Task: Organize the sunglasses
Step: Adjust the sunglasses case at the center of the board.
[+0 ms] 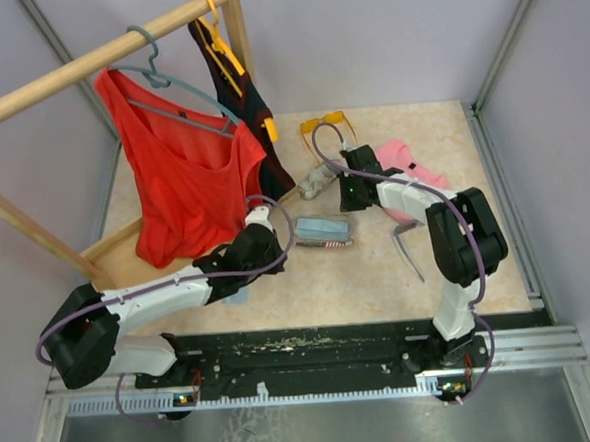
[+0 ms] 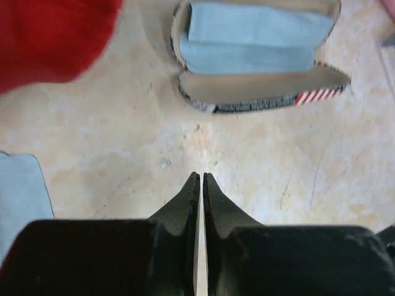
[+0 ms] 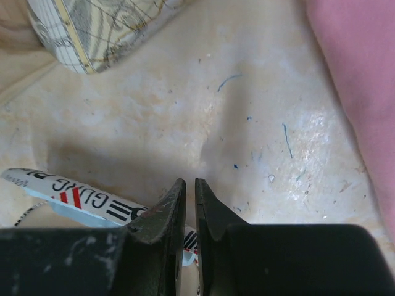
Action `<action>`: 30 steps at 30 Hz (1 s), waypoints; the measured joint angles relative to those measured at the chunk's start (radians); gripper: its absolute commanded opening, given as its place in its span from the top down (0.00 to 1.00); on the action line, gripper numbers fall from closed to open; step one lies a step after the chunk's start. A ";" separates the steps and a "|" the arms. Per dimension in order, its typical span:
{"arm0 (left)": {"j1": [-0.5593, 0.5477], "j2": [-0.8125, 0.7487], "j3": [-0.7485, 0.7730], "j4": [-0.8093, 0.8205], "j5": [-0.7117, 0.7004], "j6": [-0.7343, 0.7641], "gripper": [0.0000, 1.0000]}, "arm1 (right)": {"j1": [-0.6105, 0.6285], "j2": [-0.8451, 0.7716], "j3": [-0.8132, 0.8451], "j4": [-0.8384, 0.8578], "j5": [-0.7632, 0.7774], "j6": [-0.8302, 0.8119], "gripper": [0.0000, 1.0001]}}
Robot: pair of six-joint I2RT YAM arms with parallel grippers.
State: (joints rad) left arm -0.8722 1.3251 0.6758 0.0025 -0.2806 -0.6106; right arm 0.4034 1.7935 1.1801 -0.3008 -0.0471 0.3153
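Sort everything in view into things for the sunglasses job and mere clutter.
Job:
- orange-yellow-lensed sunglasses
- slim greyish thin-armed sunglasses
- probably the open patterned case holding a light-blue cloth

Lying about:
- red tank top on a hanger
- pink cloth
- dark garment

Left wrist view: the red top [image 2: 49,37] was nothing but blur, chopped off by the top-left corner. Blue cloth [image 2: 18,203], sliced by the left edge! The striped case [image 2: 259,86] lost its far rim to the top edge. Over on the right wrist view, the map-print case [image 3: 105,24] ran off the top, the pink cloth [image 3: 361,80] ran off the right, and the striped case [image 3: 68,197] sat half behind my right fingers [image 3: 157,216]. From above, the lilac sunglasses [image 1: 404,239] were too thin to make out lenses, a cable [image 1: 315,138] cut across the orange sunglasses [image 1: 334,118], and my left arm [image 1: 169,289] covered most of the blue cloth [image 1: 238,297].
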 measured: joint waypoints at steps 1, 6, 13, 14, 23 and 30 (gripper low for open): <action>-0.013 -0.008 -0.012 -0.005 0.000 -0.007 0.93 | 0.000 0.008 0.000 -0.008 -0.003 -0.003 0.89; -0.049 -0.018 -0.048 -0.030 -0.005 -0.040 0.96 | 0.006 0.013 0.000 -0.029 -0.008 -0.009 0.90; -0.053 -0.010 -0.068 -0.039 -0.013 -0.066 0.96 | 0.014 0.000 -0.022 -0.025 -0.007 -0.006 0.90; -0.053 -0.006 -0.069 -0.039 -0.014 -0.068 0.97 | 0.015 -0.007 -0.029 -0.026 -0.006 -0.005 0.91; -0.054 0.016 -0.072 -0.040 -0.024 -0.071 0.97 | 0.033 -0.081 -0.093 -0.029 0.006 0.011 0.91; -0.054 0.016 -0.072 -0.041 -0.042 -0.066 0.97 | 0.057 -0.172 -0.173 -0.030 0.017 0.035 0.91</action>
State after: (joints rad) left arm -0.9260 1.3407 0.6033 -0.0383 -0.3225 -0.6765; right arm 0.4606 1.6218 1.0073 -0.3305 -0.0299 0.3500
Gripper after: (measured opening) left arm 0.036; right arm 0.094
